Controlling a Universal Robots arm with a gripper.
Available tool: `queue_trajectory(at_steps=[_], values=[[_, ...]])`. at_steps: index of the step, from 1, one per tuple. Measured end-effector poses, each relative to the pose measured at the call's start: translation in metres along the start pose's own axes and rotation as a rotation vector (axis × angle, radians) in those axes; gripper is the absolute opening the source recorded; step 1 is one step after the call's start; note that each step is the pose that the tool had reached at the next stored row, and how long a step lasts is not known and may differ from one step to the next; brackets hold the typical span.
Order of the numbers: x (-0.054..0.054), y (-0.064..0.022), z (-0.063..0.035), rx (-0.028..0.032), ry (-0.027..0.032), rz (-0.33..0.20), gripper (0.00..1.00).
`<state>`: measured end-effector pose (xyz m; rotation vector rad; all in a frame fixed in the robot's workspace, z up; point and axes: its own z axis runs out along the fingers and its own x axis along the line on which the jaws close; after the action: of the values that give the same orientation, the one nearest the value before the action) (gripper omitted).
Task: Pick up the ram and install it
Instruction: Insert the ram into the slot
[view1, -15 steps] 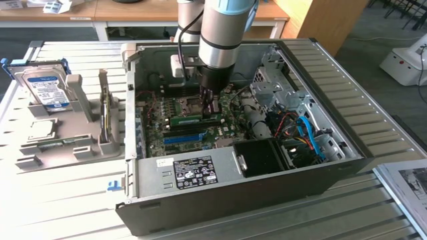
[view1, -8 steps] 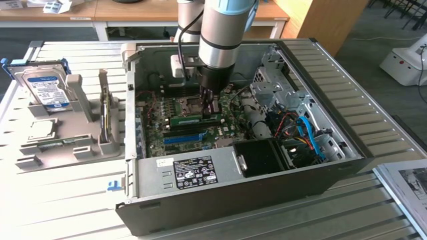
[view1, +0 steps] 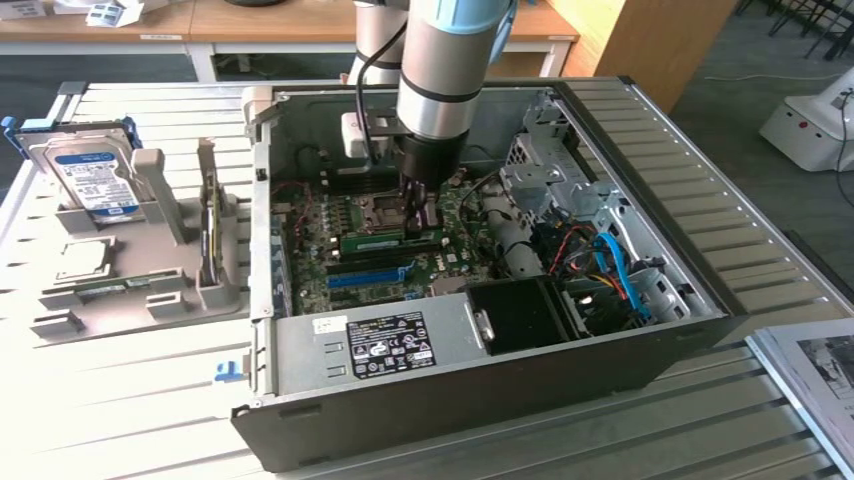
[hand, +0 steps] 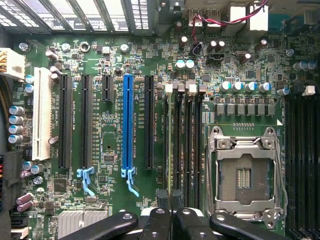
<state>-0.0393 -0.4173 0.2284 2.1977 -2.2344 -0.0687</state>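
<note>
I reach down into the open computer case on the slatted counter, and my fingers are closed on one end of the ram. The green stick stands on edge, parallel to the blue slot and near it, in the row of narrow memory slots. I cannot tell whether it is pressed fully home.

One long black slot lies between the blue slot and the ram; beyond the ram, further from the blue slot, sits the metal processor socket, its frame close beside the memory slots. On the blue slot's other side come more black slots and then a white slot; pale blue clips stick up at the ends of the blue slot and a black one.

Crowding my way in: the power supply with its black label runs just beyond the blue slot, away from the ram; a black box sits off the blue slot's end, with blue cables and red wires looping past it.

Well apart from the blue slot, outside the case toward the exterior view's left, a grey stand holds a hard drive upright.
</note>
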Motion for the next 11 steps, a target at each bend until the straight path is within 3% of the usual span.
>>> queue_trajectory(at_steps=[11], values=[[0.0001,-0.0001,0.0028,0.0001,-0.0001,0.0,0.11]])
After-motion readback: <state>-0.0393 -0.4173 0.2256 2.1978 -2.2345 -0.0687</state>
